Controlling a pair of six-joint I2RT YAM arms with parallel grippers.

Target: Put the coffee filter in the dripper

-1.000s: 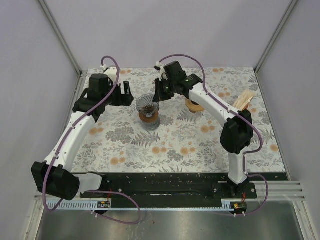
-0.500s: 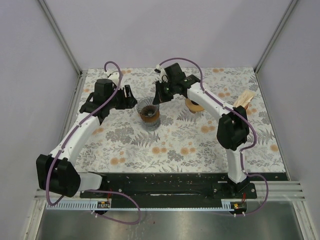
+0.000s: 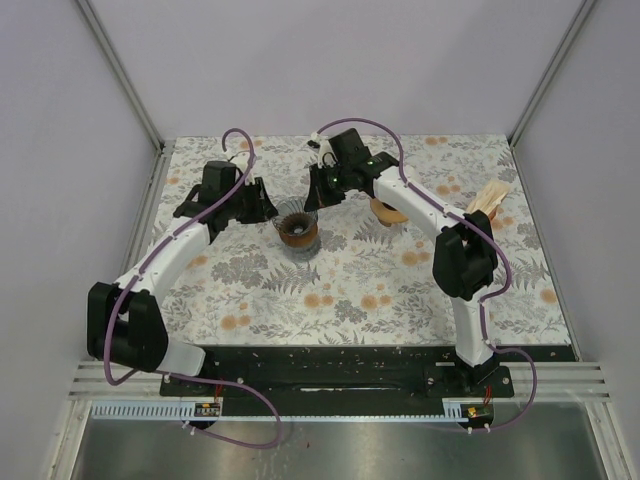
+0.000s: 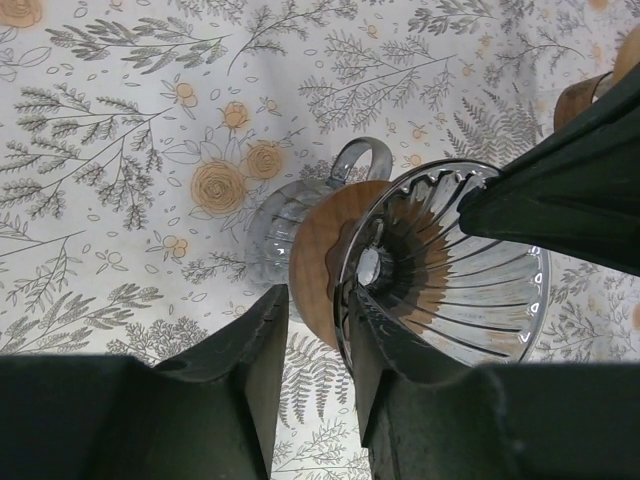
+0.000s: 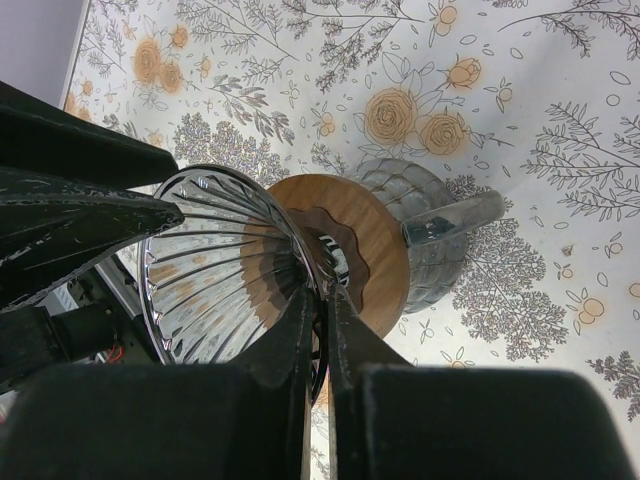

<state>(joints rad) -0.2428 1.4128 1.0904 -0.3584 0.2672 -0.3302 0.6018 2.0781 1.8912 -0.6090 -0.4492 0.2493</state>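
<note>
Right gripper (image 5: 320,300): fingers pressed nearly together with the flared glass wall of the dripper (image 5: 230,270) caught between them, so it is pinching the rim. Left gripper (image 4: 310,300): fingers parted by a narrow gap, one outside and one inside the opposite rim. I cannot tell whether they touch the glass.

Just past the fingers, the dripper is ribbed clear glass and sits in a wooden collar (image 4: 315,260). There is no paper inside it in either wrist view.

Beneath it is a glass server (image 5: 420,240), its handle (image 5: 455,222) pointing away from the dripper mouth. It stands on the floral cloth (image 3: 350,290).

Farther off to the right is a brown round object (image 3: 386,211); I cannot identify it.

At the far right edge of the cloth, well apart from both grippers, lies a pale tan wedge. I read it as the coffee filter (image 3: 488,200), though it is too small to say whether it is one sheet or a stack.

Handling, judged:
- The filter should be very light, thin and limp. It will crease easily and may lift as several sheets.
- Take it at the upper open edge or along the seam, with a shallow pinch.
- The dripper is glass, so slick and breakable, and it stands high on the server. Keep a steady, modest grip.
</note>
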